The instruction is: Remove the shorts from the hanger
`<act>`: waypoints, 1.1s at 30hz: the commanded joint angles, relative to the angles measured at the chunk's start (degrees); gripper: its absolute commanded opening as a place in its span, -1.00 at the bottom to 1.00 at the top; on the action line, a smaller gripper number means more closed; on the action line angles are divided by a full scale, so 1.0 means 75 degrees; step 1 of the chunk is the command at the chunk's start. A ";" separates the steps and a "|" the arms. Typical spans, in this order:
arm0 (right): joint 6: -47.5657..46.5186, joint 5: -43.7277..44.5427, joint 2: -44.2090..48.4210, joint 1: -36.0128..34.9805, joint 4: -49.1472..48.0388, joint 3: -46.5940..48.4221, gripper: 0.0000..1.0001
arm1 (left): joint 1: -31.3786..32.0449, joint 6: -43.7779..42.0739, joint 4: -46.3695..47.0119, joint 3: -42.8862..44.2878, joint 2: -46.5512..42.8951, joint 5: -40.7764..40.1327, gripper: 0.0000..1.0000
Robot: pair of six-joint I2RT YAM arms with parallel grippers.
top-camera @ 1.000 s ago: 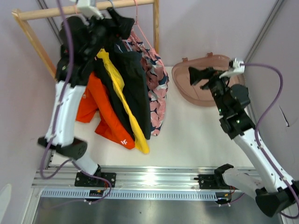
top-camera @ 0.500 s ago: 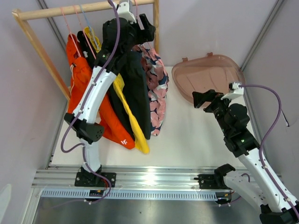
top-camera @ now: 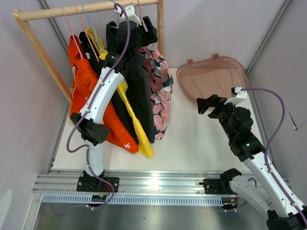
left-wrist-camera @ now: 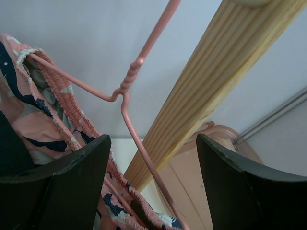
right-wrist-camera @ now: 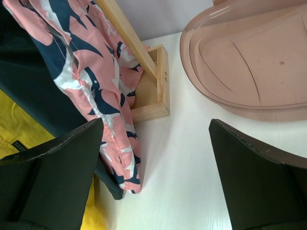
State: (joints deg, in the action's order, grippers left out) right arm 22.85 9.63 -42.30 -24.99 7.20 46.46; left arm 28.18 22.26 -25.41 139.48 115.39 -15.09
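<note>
Five shorts hang on wire hangers from a wooden rod (top-camera: 72,10): orange (top-camera: 81,91), black, yellow (top-camera: 139,132), black (top-camera: 143,96) and pink floral (top-camera: 160,88). My left gripper (top-camera: 147,26) is raised to the rod at the floral pair's hanger. In the left wrist view it (left-wrist-camera: 153,182) is open, with the pink hanger wire (left-wrist-camera: 125,96) running between the fingers without being clamped, beside the floral waistband (left-wrist-camera: 53,110). My right gripper (top-camera: 206,103) is open and empty over the table, to the right of the floral shorts (right-wrist-camera: 91,76).
A translucent pink basin (top-camera: 213,76) lies at the back right, also in the right wrist view (right-wrist-camera: 249,57). The rack's wooden foot (right-wrist-camera: 153,91) rests on the white table behind the floral shorts. The rack's slanted post (top-camera: 43,52) stands at the left.
My left arm came down from the left to the rod by the floral hanger. My right gripper drew back from over the basin and came lower and nearer.
</note>
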 commanded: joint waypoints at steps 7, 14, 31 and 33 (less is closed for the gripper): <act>-0.0035 -0.0205 -0.0066 0.0039 -0.0210 -0.0335 0.88 | 0.0039 0.0067 0.0774 0.0012 0.0176 0.0113 -0.47; 0.0070 -0.0486 -0.0160 0.0028 -0.0385 -0.0370 0.89 | 0.0027 0.0172 0.0763 0.0152 0.0224 0.0617 -1.00; -0.0902 -0.0757 -0.2491 -0.2678 -0.0808 0.2606 0.99 | 0.0062 0.1485 0.0294 -0.0107 -0.1463 0.0770 -1.00; -0.0972 -0.0523 -0.2597 -0.2959 -0.0866 0.2711 0.99 | 0.0062 0.1473 0.0248 0.0046 -0.1452 0.0817 -1.00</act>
State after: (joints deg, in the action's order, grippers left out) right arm 17.85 2.17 -60.53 -44.69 3.03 63.68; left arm 28.21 31.68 -26.83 137.27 108.84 -10.98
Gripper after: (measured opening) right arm 0.993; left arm 0.032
